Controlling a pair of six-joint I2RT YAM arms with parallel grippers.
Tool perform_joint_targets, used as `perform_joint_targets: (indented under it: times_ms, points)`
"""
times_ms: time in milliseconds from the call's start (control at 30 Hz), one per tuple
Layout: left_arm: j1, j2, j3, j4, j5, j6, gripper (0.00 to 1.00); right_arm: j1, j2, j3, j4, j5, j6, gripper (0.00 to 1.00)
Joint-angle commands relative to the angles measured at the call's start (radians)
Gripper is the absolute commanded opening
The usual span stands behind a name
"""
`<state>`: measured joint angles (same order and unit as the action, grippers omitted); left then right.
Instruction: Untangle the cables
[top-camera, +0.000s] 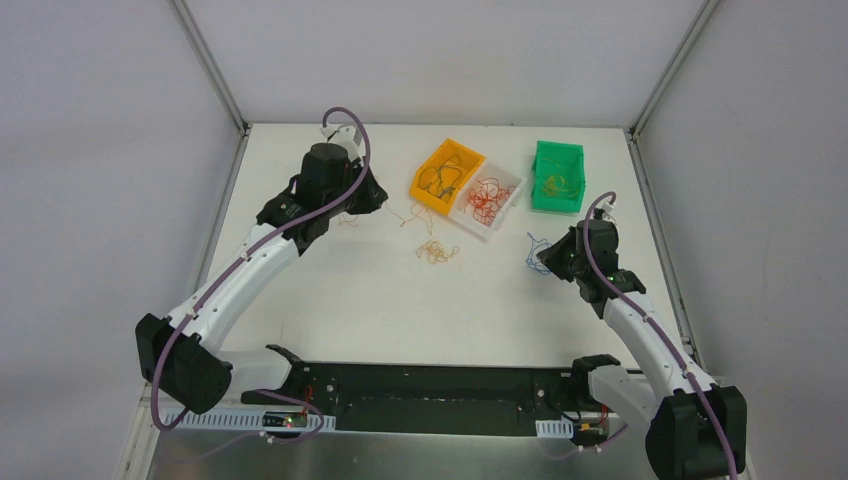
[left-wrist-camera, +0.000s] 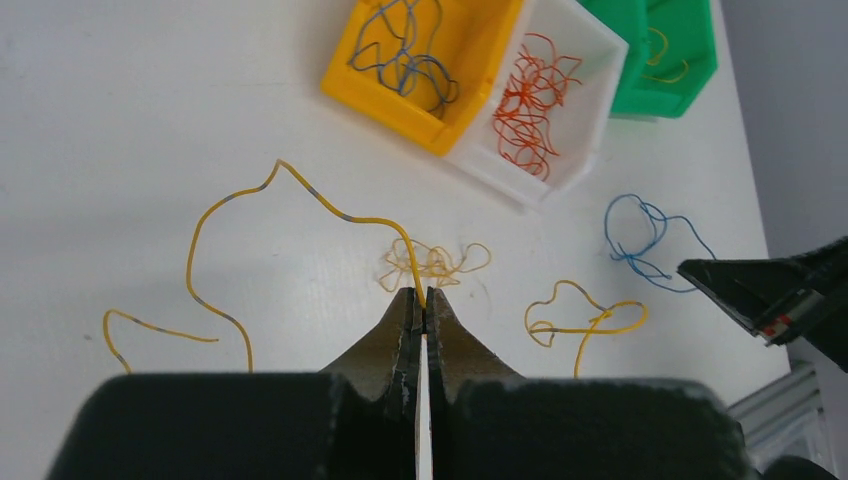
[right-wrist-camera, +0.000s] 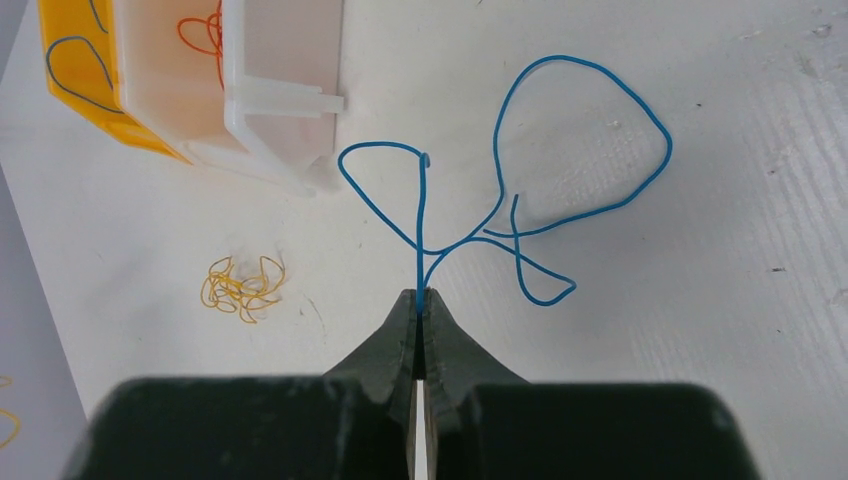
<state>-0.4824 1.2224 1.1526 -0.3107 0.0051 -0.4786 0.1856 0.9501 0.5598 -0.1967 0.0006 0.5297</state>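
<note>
Blue cable (right-wrist-camera: 500, 200): nipped partway along in the closed right pincer (right-wrist-camera: 421, 300), loops spread over the surface (right-wrist-camera: 700, 300) right of the white bin (right-wrist-camera: 285, 100). Yellow cable (left-wrist-camera: 260, 230): end clamped in the closed left pincer (left-wrist-camera: 421, 305), left of that bin, past the yellow bin (left-wrist-camera: 390, 105) touching it. Pale orange clump (left-wrist-camera: 435, 262) lies loose in front of the white bin. Green bin (left-wrist-camera: 680, 70) stands to its right, apart.

We take this for a robotics lab test cell — a white table (top-camera: 380, 310) boxed in by plain grey panels (top-camera: 100, 150) on aluminium posts (top-camera: 210, 65). Two white robot arms (top-camera: 245, 270) are bolted to a black base plate (top-camera: 430, 400) at its near edge, and small plastic sorting bins (top-camera: 430, 165) — yellow, white, green — sit along the back.
</note>
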Motion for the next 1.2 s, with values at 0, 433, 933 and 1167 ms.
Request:
perform_joint_targets:
  times_ms: [0, 433, 933, 1167]
  points:
    - [0.007, 0.074, 0.090, 0.071, 0.190, 0.003, 0.00, -0.003, -0.030, 0.043, -0.039, 0.066, -0.018, 0.00]
    - [-0.060, 0.261, 0.285, 0.136, 0.404, -0.002, 0.00, -0.003, 0.031, 0.170, -0.172, 0.181, -0.031, 0.94]
    - [-0.062, 0.099, 0.093, 0.131, 0.251, 0.051, 0.00, -0.005, 0.349, 0.213, -0.309, 0.271, 0.067, 0.99]
    - [-0.060, -0.050, -0.019, 0.072, 0.107, 0.100, 0.00, -0.003, 0.496, 0.245, -0.249, 0.229, 0.101, 0.97]
